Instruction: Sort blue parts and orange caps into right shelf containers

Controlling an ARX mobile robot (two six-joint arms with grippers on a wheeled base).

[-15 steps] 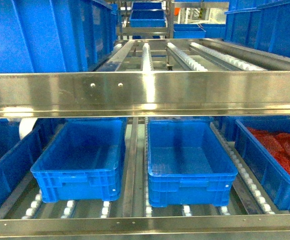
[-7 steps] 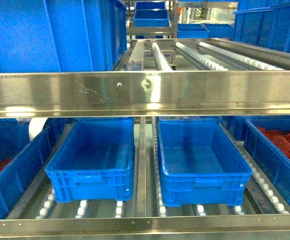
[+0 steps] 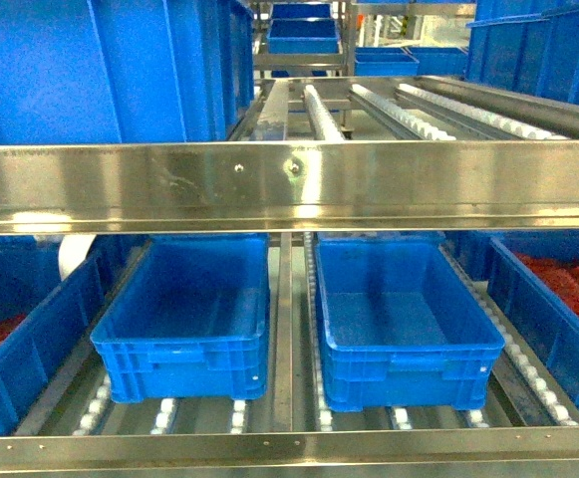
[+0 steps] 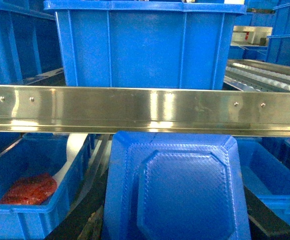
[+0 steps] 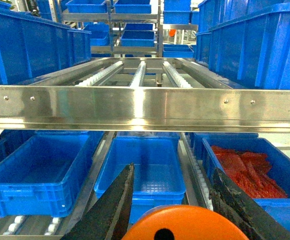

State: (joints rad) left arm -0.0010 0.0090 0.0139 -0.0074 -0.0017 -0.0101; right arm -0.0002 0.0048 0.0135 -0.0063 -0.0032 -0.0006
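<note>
— Crates first: on the lower shelf we see two blue crates side by side on the roller tracks, the left crate (image 3: 182, 324) and the right crate (image 3: 406, 319), both bare inside as far as the head view shows.

— And beside them?

— Another crate (image 3: 558, 319) sits further right with red pieces (image 3: 573, 289) in it, and one at the far left (image 3: 25, 339) also shows some red at its bottom. A steel rail (image 3: 289, 186) runs across in front of the upper level, where a large blue bin (image 3: 100, 70) stands at the left.

— What do we have in the right claw (image 5: 172, 210)?

— An orange cap (image 5: 184, 223) sits between its two dark fingers (image 5: 112, 210) at the bottom of the right wrist view, with a dark hole in its face. The fingers stand on either side of it; we read that as a grip on the cap, though the contact points are cut off by the picture edge. It is in front of the lower shelf, roughly in line with the middle crate (image 5: 145, 167).

— And the left claw?

— It is most likely holding something. The left wrist view is filled at the bottom by a blue part (image 4: 177, 187), a textured piece with an octagonal raised face, and the dark fingers show on either side of it. It sits below the steel rail (image 4: 145, 110), with a crate holding red pieces (image 4: 30, 190) to its left.
</note>
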